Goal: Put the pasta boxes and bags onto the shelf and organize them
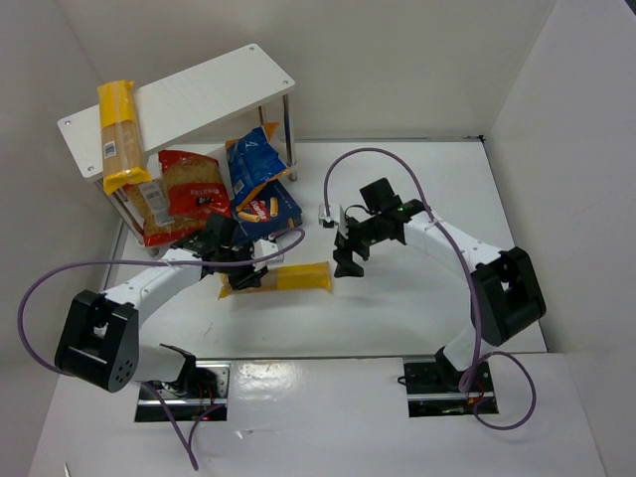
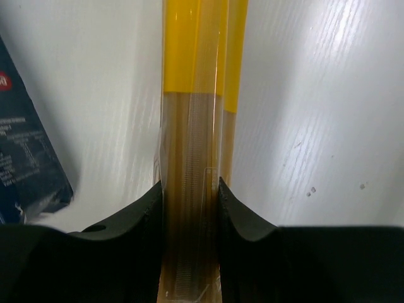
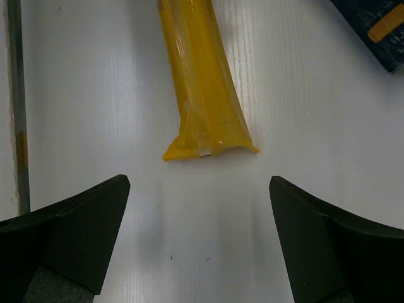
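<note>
Nearest the arm bases, one spaghetti bag [image 1: 288, 276] is held up just above the surface [image 1: 397, 308], and the left fingers [image 2: 129, 230] are pinching it from both sides, close to its left end, with the clear film and pasta squeezed between them. The right fingers [image 3: 76, 227] are standing spread wide and holding nothing, hovering just off the bag's other, yellow end, which is between and slightly ahead of them without touching either one. Farther back, the dark-blue box [image 1: 278, 204], the two red bags [image 1: 194, 189] and the blue bag [image 1: 253, 159] are sitting bunched together on the surface at the foot of the shelf [image 1: 199, 94], not on it. Farthest away, a second spaghetti bag [image 1: 119, 129] is lying across the left end of the shelf, one end overhanging the front edge. The task is looking early: one item is shelved, one is gripped, and four are waiting below.
</note>
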`<state>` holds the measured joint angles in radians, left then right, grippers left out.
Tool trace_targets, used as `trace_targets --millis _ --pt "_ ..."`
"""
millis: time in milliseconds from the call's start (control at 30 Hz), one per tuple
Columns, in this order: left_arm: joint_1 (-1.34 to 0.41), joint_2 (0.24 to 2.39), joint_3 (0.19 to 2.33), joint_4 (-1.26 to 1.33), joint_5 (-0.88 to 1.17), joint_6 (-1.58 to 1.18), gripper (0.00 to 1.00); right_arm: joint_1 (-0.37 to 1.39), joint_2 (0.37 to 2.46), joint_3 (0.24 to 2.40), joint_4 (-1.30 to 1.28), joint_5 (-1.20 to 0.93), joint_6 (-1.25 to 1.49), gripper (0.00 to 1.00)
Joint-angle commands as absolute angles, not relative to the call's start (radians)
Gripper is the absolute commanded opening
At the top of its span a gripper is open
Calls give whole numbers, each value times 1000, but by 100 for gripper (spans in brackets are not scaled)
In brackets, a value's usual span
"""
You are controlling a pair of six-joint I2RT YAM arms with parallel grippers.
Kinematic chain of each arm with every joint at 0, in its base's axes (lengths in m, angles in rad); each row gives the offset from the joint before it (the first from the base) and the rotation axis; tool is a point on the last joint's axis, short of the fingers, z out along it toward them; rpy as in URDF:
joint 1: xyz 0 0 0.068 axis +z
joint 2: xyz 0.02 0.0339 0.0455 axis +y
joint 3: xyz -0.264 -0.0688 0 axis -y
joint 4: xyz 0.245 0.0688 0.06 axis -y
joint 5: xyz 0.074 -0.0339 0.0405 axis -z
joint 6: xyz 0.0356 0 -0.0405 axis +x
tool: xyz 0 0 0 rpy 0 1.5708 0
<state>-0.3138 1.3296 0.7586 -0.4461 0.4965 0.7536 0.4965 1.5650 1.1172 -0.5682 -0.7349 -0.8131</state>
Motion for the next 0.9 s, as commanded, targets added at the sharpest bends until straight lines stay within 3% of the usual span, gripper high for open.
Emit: trace_targets --millis 0,867 --pt "-343 1313 813 -335 583 715 0 508 1586 1181 -532 -798 -857 100" --pt "-393 1296 842 -238 615 635 0 537 1764 1289 -523 -879 -825 100"
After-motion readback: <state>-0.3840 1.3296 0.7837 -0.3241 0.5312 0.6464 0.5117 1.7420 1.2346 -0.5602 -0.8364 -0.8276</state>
